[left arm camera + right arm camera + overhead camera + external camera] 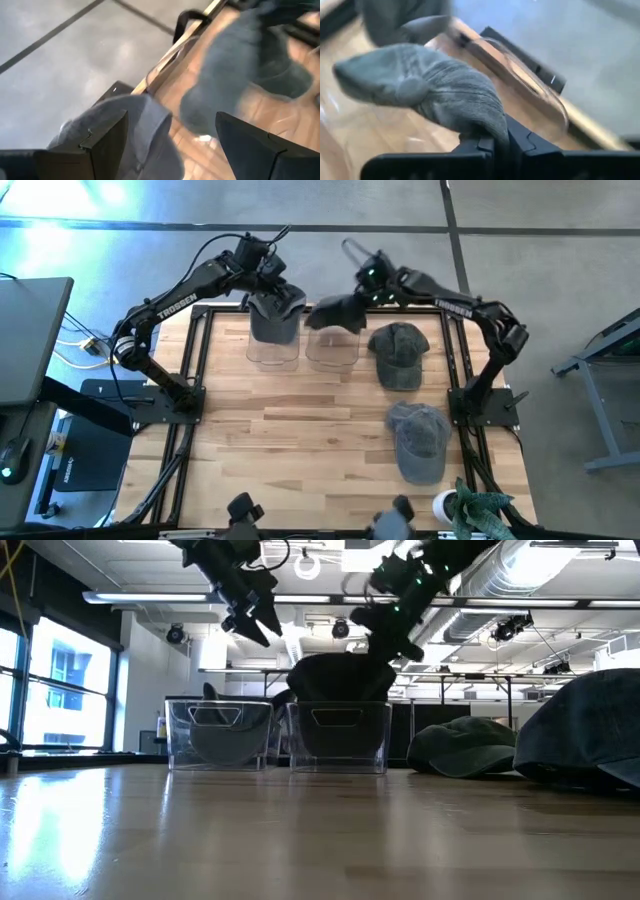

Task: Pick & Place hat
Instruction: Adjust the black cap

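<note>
Right tool clamped on a dark cap, hanging over the right clear bin at the bench's far edge. Left tool wide open above the left bin. Risk: the brim catches the bin rim, leaving the cap draped outside

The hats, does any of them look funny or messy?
One does: the dark grey cap in the right gripper hangs crumpled above the right clear plastic bin, not inside it. The two loose caps lie flat.
</note>
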`<state>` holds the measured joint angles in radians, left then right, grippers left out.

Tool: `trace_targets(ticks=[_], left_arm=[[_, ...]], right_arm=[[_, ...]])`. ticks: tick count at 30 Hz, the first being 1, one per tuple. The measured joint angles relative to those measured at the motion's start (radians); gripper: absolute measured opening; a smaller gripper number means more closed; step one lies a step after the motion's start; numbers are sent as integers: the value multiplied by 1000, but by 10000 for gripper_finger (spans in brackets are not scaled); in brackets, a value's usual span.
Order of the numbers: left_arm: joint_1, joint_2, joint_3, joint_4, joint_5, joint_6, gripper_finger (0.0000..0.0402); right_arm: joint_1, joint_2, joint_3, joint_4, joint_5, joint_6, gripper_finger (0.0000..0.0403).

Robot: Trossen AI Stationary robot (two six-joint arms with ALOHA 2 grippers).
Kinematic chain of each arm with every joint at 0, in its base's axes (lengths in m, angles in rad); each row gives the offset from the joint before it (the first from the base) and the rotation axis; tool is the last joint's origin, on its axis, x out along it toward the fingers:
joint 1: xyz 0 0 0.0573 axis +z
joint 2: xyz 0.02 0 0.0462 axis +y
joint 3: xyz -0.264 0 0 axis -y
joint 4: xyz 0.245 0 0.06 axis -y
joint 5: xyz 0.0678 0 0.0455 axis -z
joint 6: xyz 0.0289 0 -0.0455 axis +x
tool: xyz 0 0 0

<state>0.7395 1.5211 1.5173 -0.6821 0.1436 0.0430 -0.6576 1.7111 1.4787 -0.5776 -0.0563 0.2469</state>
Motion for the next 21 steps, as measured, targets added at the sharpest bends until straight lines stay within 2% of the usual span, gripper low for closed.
trace_targets(ticks=[4, 8, 13, 17, 21], left_arm=[[0, 0, 0, 58, 79, -24, 291], [-1, 4, 0, 114, 110, -41, 291], [0, 4, 0, 141, 112, -49, 291], [0, 4, 0, 135, 139, -53, 291], [0, 5, 0, 131, 173, -86, 291]], right_arm=[[-121, 1, -74, 46, -155, 162, 14], [-186, 2, -147, 179, -209, 174, 5], [-228, 2, -186, 326, -267, 88, 14], [-246, 2, -186, 371, -298, -45, 22], [-267, 14, -185, 374, -302, -129, 12]])
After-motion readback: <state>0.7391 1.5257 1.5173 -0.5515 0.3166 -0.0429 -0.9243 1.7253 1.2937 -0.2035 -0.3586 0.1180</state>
